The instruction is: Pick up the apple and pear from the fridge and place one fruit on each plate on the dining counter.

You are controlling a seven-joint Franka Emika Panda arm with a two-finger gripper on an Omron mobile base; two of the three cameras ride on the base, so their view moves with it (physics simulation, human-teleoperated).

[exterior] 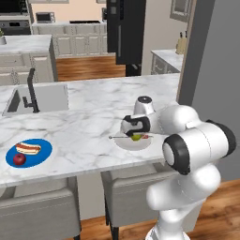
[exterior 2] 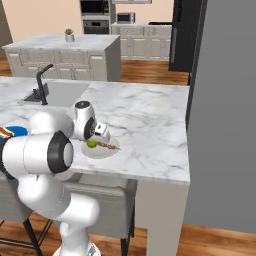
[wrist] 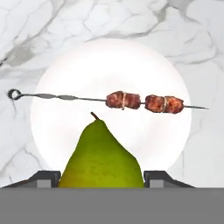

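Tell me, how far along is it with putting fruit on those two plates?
Done: the glossy red apple lies on the bright blue plate. In hand: the gripper is shut on the yellow-green pear over the pale whitish plate, which carries a meat skewer. Left: letting the pear go.

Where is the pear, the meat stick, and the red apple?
pear (wrist: 100, 159): hand view, middle of its green body.
skewer (wrist: 124, 100): hand view, left meat chunk.
apple (exterior: 19, 159): left base view, middle of the red fruit on the blue plate (exterior: 41, 157).
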